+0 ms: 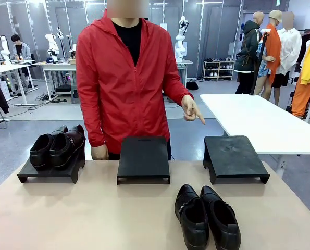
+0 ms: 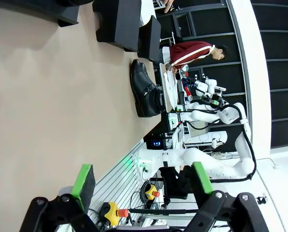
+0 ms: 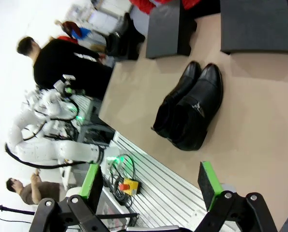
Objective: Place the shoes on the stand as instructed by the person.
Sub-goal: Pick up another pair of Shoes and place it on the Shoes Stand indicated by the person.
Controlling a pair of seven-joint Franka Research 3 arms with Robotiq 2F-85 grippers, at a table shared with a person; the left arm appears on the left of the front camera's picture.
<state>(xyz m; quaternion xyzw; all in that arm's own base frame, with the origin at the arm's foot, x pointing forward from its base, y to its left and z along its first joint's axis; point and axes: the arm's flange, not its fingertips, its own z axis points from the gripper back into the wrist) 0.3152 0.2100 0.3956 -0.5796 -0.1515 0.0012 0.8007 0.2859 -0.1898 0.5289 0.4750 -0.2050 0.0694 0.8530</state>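
"Shoes [image 1: 207, 216] — where do we see them?"
"One pair near us on the bench [image 1: 92, 208], right of middle; a second pair [image 1: 58, 146] on the far-left stand [image 1: 50, 172]."
"And our claws?"
"Left claw [image 2: 143, 180] and right claw [image 3: 149, 183] both spread, pinching nothing — the person's hand [image 1: 192, 110] points down toward the right."

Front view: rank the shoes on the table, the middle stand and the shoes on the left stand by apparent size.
1. Shoes on the table, largest.
2. Middle stand.
3. Shoes on the left stand, smallest.
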